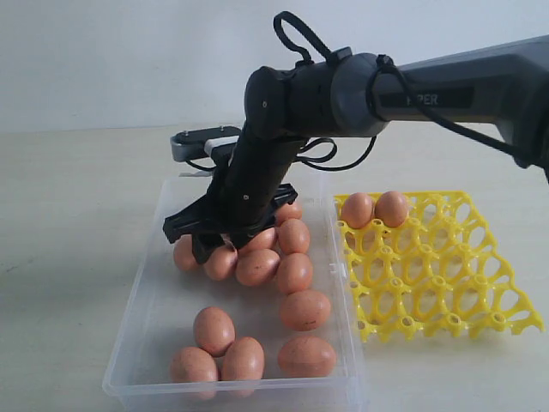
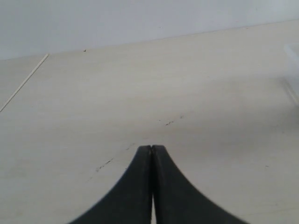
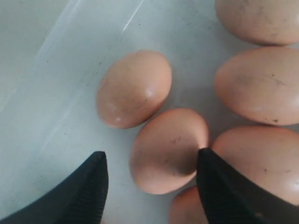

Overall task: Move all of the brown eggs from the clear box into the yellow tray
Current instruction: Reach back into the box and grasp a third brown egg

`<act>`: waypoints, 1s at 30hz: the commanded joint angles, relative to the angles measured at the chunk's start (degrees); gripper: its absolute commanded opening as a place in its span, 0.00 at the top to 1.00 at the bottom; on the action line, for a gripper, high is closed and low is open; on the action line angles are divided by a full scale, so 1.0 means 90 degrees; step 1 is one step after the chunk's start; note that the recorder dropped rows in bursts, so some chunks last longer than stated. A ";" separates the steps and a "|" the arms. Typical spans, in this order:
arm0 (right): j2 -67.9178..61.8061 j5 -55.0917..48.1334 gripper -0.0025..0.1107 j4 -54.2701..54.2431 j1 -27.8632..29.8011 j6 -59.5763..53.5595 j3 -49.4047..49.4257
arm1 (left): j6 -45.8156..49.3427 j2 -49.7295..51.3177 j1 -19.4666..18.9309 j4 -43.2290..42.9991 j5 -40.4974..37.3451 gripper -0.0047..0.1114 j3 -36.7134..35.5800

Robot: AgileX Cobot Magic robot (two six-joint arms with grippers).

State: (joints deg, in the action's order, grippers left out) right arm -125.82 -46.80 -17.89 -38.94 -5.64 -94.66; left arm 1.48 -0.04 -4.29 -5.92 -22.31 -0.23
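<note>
A: "Though barely begun, counted two smooth reddish-brown oval eggs seated side by side at one corner of the bright yellow plastic lattice tray. Found every other cup bare."

B: "Tallied roughly a dozen more lying in the large transparent shallow plastic box, just beside the tray on the pale counter."

A: "Right tool?"

B: "Hung inside the box, partly open astride one egg, one finger seemingly against its shell, the other apart. Gripped nothing yet."

A: "Left tool?"

B: "Pressed together on nothing, above bare counter. Judged the job early, with most of it remaining."
</note>
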 commanded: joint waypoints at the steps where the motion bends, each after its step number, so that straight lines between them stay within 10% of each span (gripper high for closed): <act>1: -0.0139 0.0043 0.50 -0.0064 -0.0010 -0.0045 -0.0072 | -0.0021 0.0004 0.0032 0.0003 0.0057 0.96 0.0026; 30: -0.0909 0.0323 0.57 -0.0175 -0.0010 -0.0115 -0.0524 | -0.0021 0.0004 0.0032 0.0003 0.0057 0.96 0.0026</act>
State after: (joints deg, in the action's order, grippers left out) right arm -133.36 -43.85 -19.75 -38.94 -5.73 -99.11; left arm 1.48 -0.04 -4.29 -5.92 -22.31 -0.23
